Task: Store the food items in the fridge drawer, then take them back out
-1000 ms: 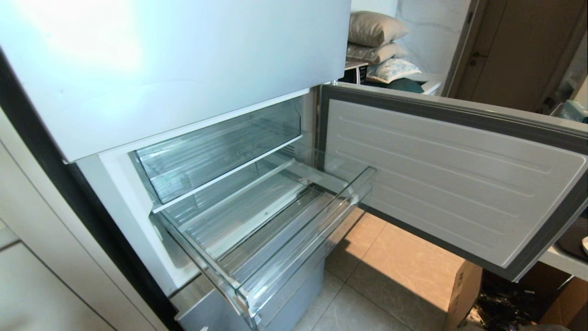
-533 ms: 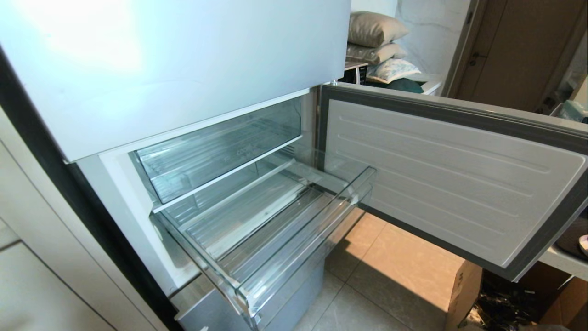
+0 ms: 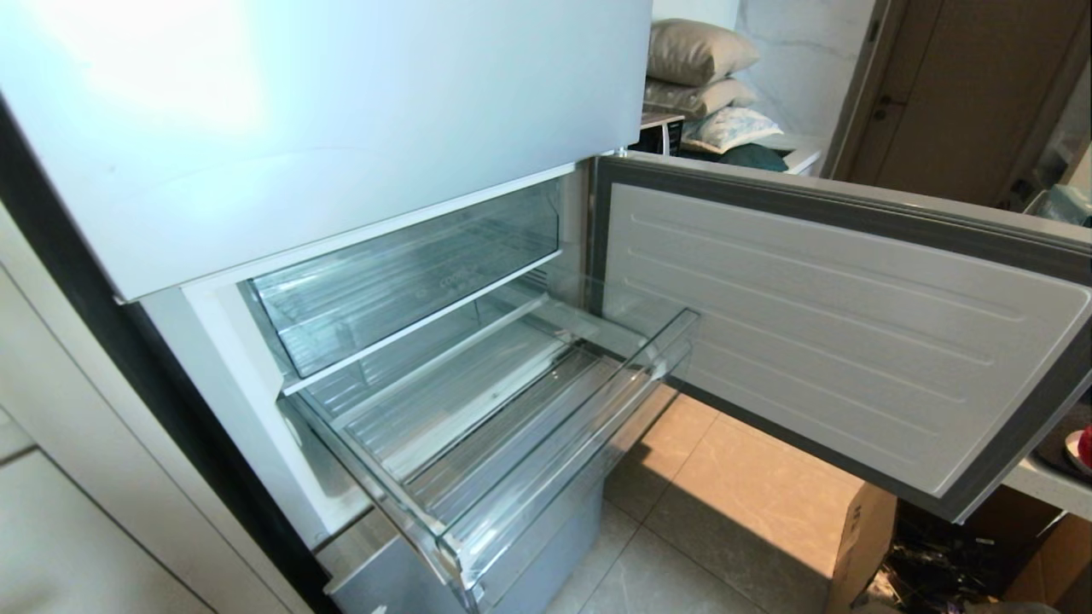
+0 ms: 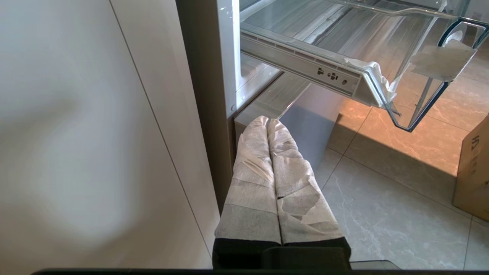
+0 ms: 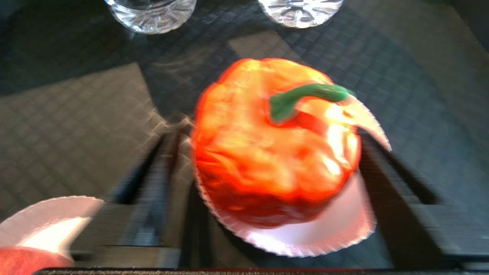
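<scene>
The fridge (image 3: 324,128) fills the head view from nine to twelve o'clock, its lower door (image 3: 845,333) swung wide toward three. Below the closed upper panel, at about six o'clock of centre, the clear fridge drawer (image 3: 512,503) is pulled out and holds nothing. The left wrist view shows torn white tape (image 4: 439,61) at the drawer's front corner. A second clear bin (image 3: 401,273) sits pushed in just above it.

The left gripper (image 4: 267,122) hangs by the fridge's lower left edge, near the floor, its paper-wrapped fingers pressed together and holding nothing.

The right gripper (image 5: 263,160) is outside the head view. In its own view the dark fingers stand on either side of an orange-red pepper-like food item (image 5: 275,149) with a curled green stem (image 5: 305,95). Blur hides whether the pads touch its skin or stand just clear, so the hold cannot be confirmed.

The item sits in a white paper liner (image 5: 336,229) on a dark textured tray (image 5: 76,126). It looks light and lumpy, possibly soft. The liner may cling, so taking the body across its widest part, below the stem, seems safest.

A second red food item (image 5: 23,263) is cut off at seven o'clock, and two glasses (image 5: 153,11) are cropped at twelve
</scene>
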### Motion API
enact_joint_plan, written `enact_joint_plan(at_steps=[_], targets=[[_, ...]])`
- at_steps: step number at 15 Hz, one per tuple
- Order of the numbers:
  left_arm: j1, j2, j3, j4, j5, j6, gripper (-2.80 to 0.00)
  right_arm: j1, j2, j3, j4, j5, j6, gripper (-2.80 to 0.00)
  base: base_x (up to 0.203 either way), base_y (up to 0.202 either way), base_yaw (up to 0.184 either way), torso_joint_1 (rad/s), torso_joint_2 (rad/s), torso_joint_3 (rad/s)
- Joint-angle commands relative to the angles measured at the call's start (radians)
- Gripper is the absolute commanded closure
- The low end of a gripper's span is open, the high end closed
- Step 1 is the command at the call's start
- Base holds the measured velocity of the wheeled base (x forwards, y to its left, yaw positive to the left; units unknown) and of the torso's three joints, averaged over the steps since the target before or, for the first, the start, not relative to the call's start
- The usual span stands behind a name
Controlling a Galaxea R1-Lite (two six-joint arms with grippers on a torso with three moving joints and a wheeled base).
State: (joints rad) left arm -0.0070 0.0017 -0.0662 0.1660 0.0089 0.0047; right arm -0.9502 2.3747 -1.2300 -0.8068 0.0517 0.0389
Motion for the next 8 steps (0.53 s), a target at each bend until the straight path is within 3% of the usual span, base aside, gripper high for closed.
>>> enact_joint_plan(at_steps=[1,8], targets=[[0.001,0.000,0.000,0.001,0.000,0.000,0.00,-0.001,-0.015,0.003,-0.004,0.000,0.000,0.00,0.000,0.000,0.000,0.000,0.00,0.000],[0.001,0.000,0.000,0.001,0.000,0.000,0.00,-0.019,-0.148,0.074,0.016,0.004,0.001,0.00,0.000,0.000,0.000,0.000,0.00,0.000]])
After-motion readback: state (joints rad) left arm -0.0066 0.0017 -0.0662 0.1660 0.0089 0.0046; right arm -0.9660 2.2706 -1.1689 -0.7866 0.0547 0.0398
